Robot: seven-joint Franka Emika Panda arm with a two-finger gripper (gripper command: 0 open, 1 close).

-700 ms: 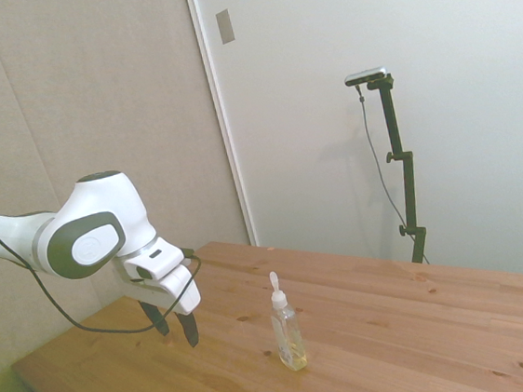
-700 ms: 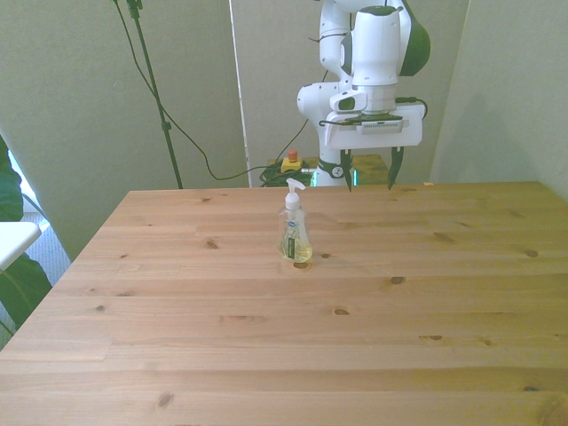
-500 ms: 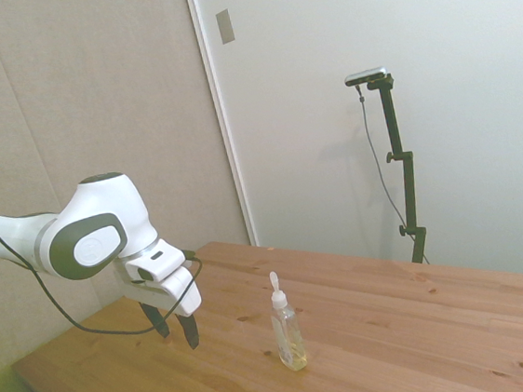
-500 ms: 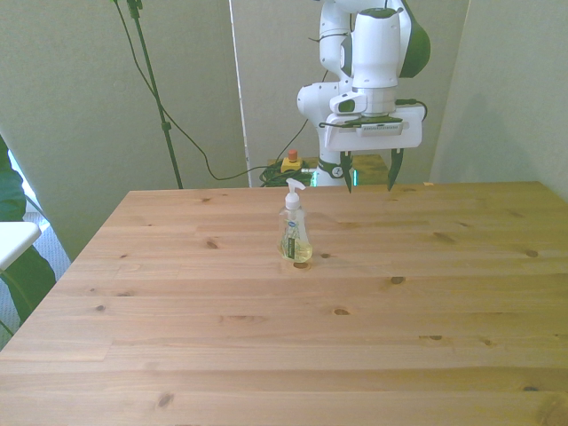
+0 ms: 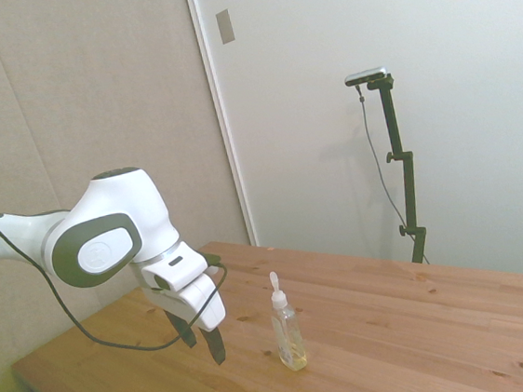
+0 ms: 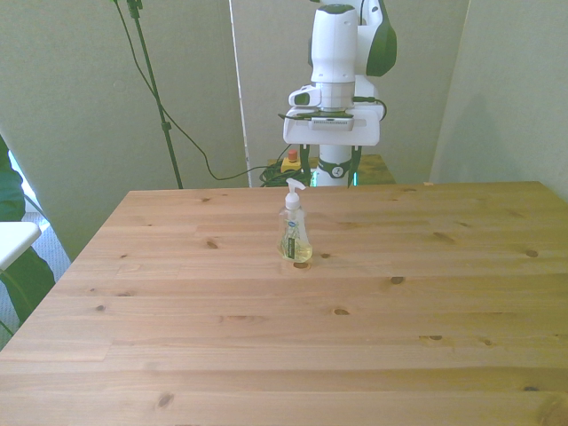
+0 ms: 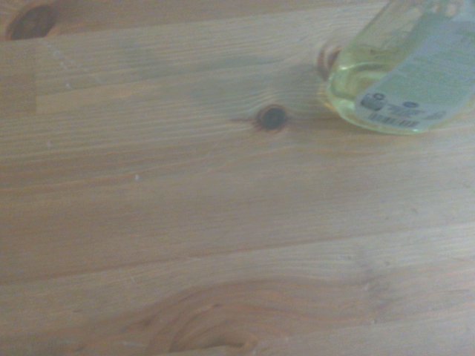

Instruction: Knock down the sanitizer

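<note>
Gripper (image 5: 205, 344) first, in the side view: it hangs off the white arm's wrist with its two dark fingers pointing down at the wooden table (image 5: 425, 329), tips well above the boards, holding nothing; the fingers stand wide apart here, with a visible gap between them. The sanitizer (image 5: 286, 324) stands upright to the gripper's right in this picture, near but clearly not touching, its long axis vertical and its white pump nozzle reaching roughly to the height of the gripper's body (so a sideways sweep would likely meet the bottle high up, which I judge favours tipping over sliding). From the front view, the gripper (image 6: 330, 164) sits behind the sanitizer (image 6: 294, 226), a touch toward the front view's right, with its fingers spread under the white flange; the bottle stands alone on the table (image 6: 444, 293), between the gripper and the camera, about midway across the boards. So the coming push, as I read it, runs from the arm's side outward, toward the near edge and slightly toward the front view's left. At the wrist view, only the bottle's lower part shows: the sanitizer (image 7: 401, 81) with its yellowish liquid and pale label, resting on the table (image 7: 185, 222) beside a dark knot.
</note>
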